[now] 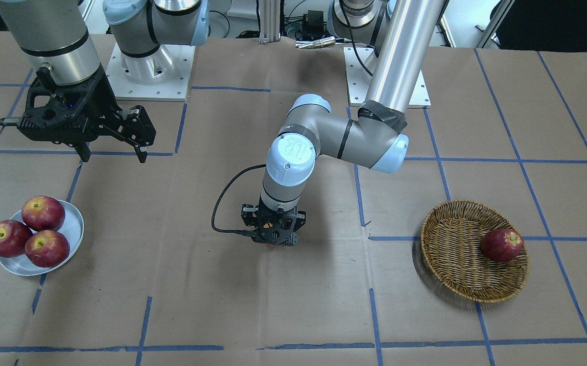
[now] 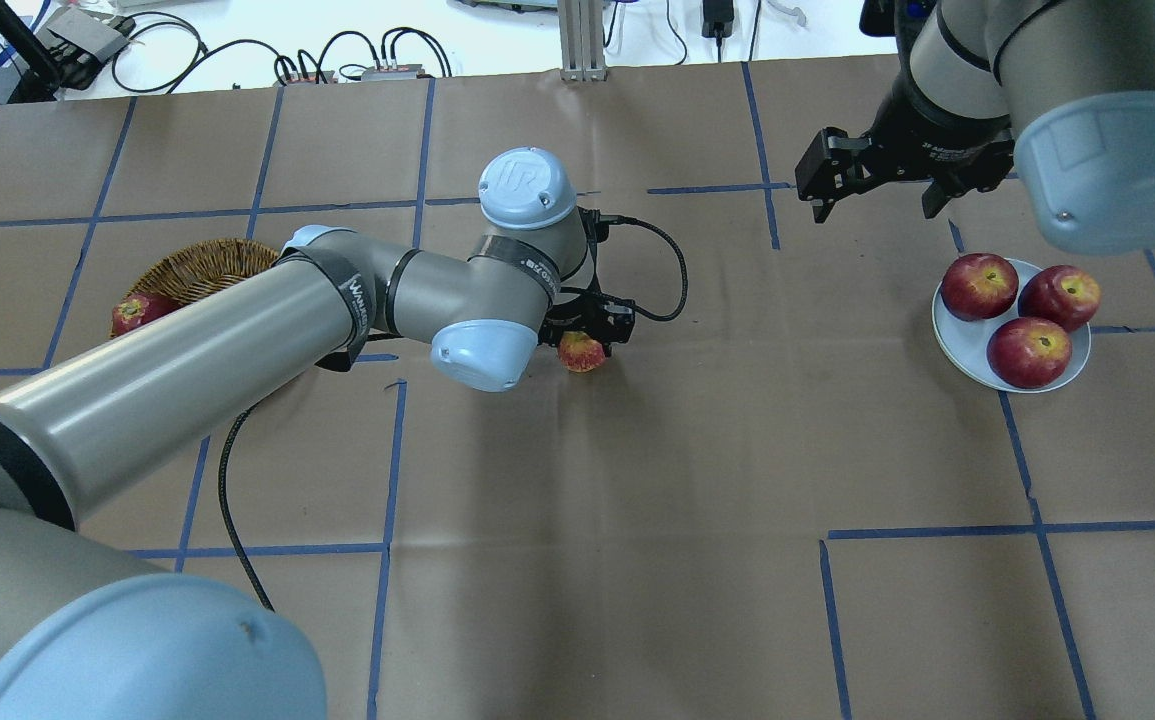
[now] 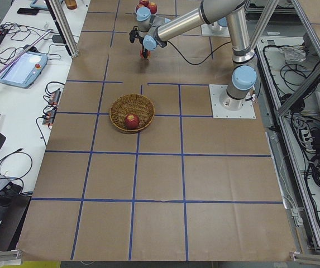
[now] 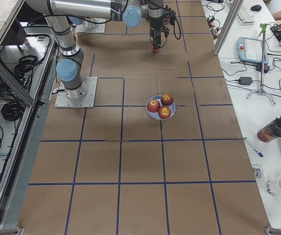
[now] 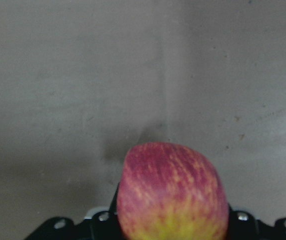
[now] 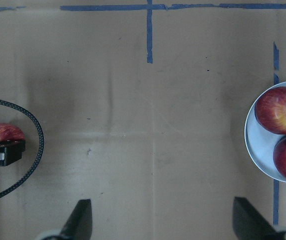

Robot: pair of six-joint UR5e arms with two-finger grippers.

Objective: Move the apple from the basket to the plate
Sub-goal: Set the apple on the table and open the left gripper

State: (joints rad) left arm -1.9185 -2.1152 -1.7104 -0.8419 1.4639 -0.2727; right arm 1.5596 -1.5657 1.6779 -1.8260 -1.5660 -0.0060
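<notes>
My left gripper (image 1: 274, 239) is shut on the pinkish-red, yellow-streaked apple (image 2: 582, 352) and holds it low over the middle of the table. The apple fills the bottom of the left wrist view (image 5: 172, 195) and shows at the left edge of the right wrist view (image 6: 3, 131). The wicker basket (image 1: 456, 264) lies on the robot's left side and holds one dark red apple (image 1: 502, 245). The white-grey plate (image 1: 72, 223) on the robot's right side carries three deep-red apples (image 2: 1027, 352). My right gripper (image 2: 877, 210) is open and empty, raised beside the plate toward the table's middle.
The left arm's black cable (image 2: 672, 270) loops beside the wrist. Brown paper with blue tape lines (image 1: 369, 325) covers the table. The arm bases (image 1: 146, 76) stand at the robot's edge.
</notes>
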